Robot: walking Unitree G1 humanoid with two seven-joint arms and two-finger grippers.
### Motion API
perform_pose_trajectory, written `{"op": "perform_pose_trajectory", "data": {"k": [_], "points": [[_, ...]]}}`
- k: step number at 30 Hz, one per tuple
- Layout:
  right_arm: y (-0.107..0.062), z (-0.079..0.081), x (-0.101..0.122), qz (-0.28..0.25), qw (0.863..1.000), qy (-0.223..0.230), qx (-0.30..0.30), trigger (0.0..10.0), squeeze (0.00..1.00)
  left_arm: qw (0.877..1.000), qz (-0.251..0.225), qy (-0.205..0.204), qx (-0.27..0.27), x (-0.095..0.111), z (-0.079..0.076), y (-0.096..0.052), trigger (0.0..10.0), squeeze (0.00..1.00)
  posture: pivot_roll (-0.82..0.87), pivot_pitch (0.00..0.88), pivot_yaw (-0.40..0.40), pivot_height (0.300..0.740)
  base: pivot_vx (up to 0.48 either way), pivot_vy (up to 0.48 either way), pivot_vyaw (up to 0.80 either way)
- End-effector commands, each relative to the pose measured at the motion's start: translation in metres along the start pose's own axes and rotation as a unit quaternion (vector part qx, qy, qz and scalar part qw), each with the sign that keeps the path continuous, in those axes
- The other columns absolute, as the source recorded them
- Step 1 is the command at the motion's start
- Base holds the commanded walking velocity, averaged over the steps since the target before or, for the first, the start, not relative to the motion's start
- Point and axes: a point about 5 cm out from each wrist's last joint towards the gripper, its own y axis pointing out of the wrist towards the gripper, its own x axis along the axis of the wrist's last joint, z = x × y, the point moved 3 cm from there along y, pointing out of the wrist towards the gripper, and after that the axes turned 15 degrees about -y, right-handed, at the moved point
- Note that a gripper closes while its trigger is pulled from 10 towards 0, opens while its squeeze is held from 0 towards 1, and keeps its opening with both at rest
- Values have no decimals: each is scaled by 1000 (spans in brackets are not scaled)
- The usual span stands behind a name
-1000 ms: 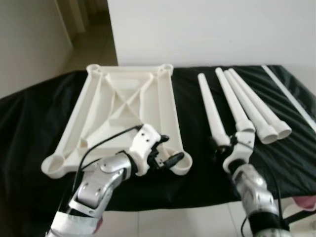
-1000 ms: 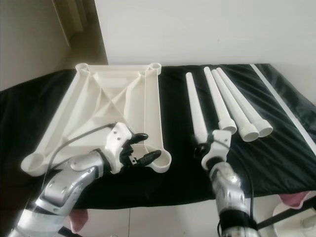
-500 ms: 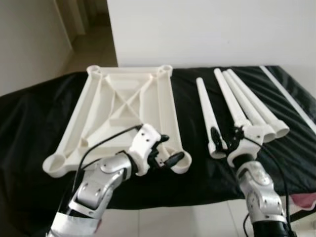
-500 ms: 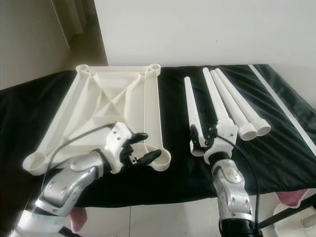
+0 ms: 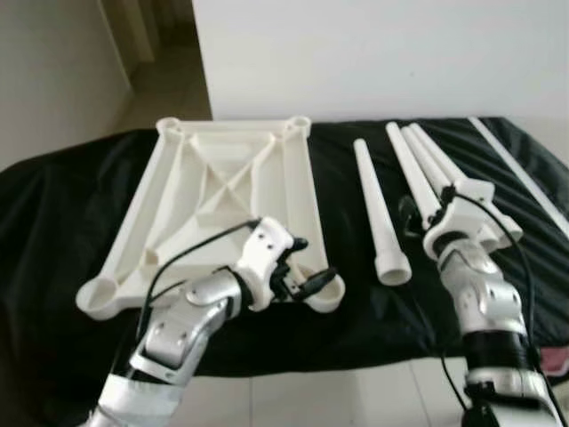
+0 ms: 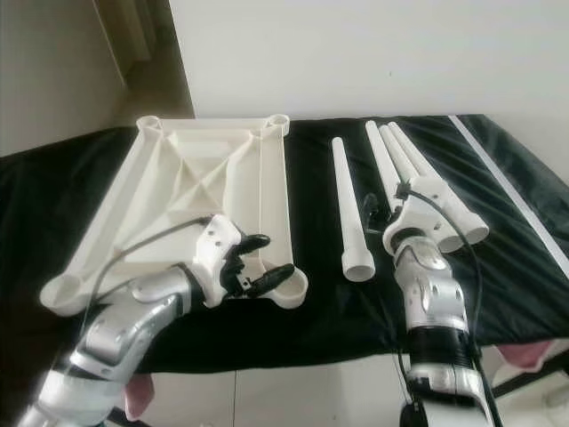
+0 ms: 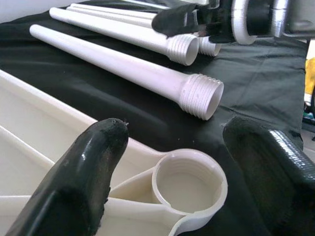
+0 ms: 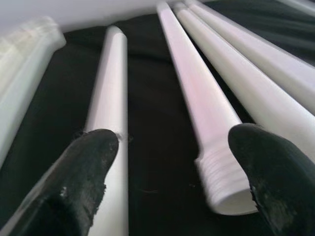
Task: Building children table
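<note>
A white tabletop [image 5: 222,187] lies upside down on the black-covered table, with round sockets at its corners. My left gripper [image 5: 307,264] is open, its fingers on either side of the near right socket [image 7: 189,184]. Right of the tabletop lie several white legs with threaded ends: one leg [image 5: 373,200] lies apart and the others [image 5: 462,191] lie side by side. My right gripper [image 5: 425,209] hangs open over the group's nearest leg [image 8: 206,108], just above its threaded end and holding nothing.
A thin white strip [image 5: 520,173] runs along the table's right side. A white wall stands right behind the table. Pale floor tiles [image 5: 293,400] show below the front edge, with a pink object [image 5: 556,360] at the lower right.
My right gripper has left the wide end of the lone leg and moved forward and right, over the neighbouring leg. The left gripper stays at the socket.
</note>
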Motion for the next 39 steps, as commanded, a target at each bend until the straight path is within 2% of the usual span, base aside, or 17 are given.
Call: {"op": "perform_pose_trajectory", "data": {"k": [1, 8, 16, 20, 26, 39], "points": [[6, 0, 0, 32, 999, -9, 2, 10000, 0, 1000, -4, 8, 15, 2, 4, 0, 10000, 0, 67, 0, -4, 740, 0, 0, 0], [16, 5, 1, 51, 999, -12, 15, 10000, 0, 1000, -5, 7, 16, 1, 3, 1, 10000, 0, 73, 0, -13, 740, 0, 0, 0], [25, 23, 1, 73, 996, -11, 51, 10000, 0, 1000, -7, 6, 21, 0, 4, 0, 10000, 0, 82, 0, -20, 740, 0, 0, 0], [29, 36, 2, 75, 995, -28, 64, 10000, 0, 1000, -7, 8, 21, 0, 4, 1, 10000, 0, 90, 0, -27, 740, 0, 0, 0], [30, 46, -14, 120, 989, -25, 86, 10000, 0, 1000, -9, 8, 24, 0, 4, 2, 10000, 0, 93, 0, -34, 740, 0, 0, 0], [28, 52, -30, 203, 972, -3, 115, 10000, 0, 1000, -15, 5, 25, 1, 2, 5, 10000, 0, 88, 0, -54, 740, 0, 0, 0]]}}
